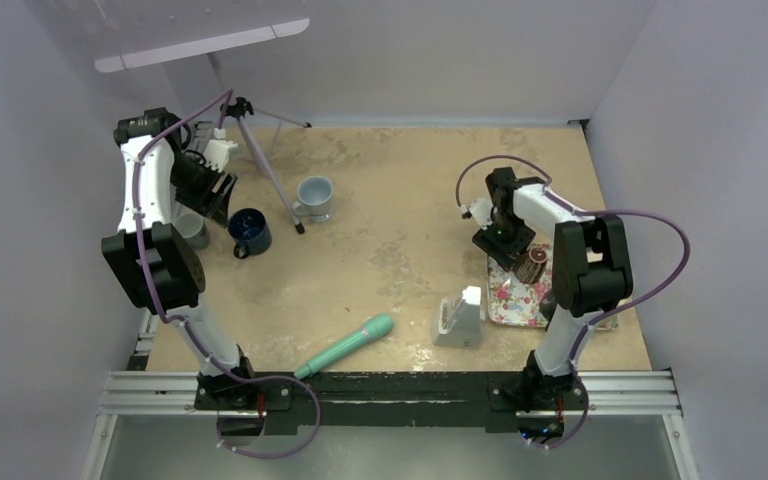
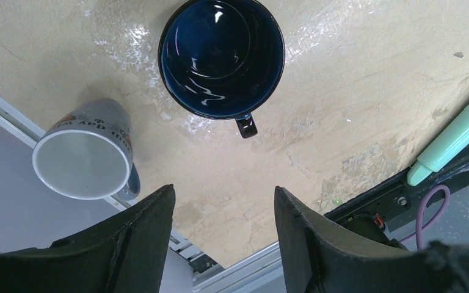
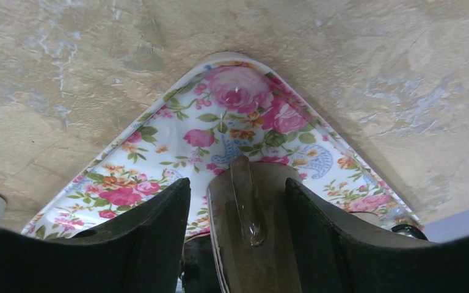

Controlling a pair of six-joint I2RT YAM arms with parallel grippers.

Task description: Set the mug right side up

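Note:
A brown mug (image 3: pixel 253 232) lies on the floral tray (image 3: pixel 220 122), its handle facing the right wrist camera; it also shows in the top view (image 1: pixel 532 266). My right gripper (image 3: pixel 238 183) is open and straddles this mug. The right finger is against it and a narrow gap shows at the left finger. In the top view the right gripper (image 1: pixel 518 256) is over the tray's far end (image 1: pixel 508 300). My left gripper (image 2: pixel 224 189) is open and empty, held above the table at the far left (image 1: pixel 210 192).
A dark blue mug (image 2: pixel 221 58) stands upright below the left gripper, a grey printed mug (image 2: pixel 85 159) beside it at the table's left edge. A pale blue mug (image 1: pixel 315 197), a tripod (image 1: pixel 265 160), a teal tool (image 1: pixel 345 346) and a white-grey block (image 1: pixel 460 318) are on the table.

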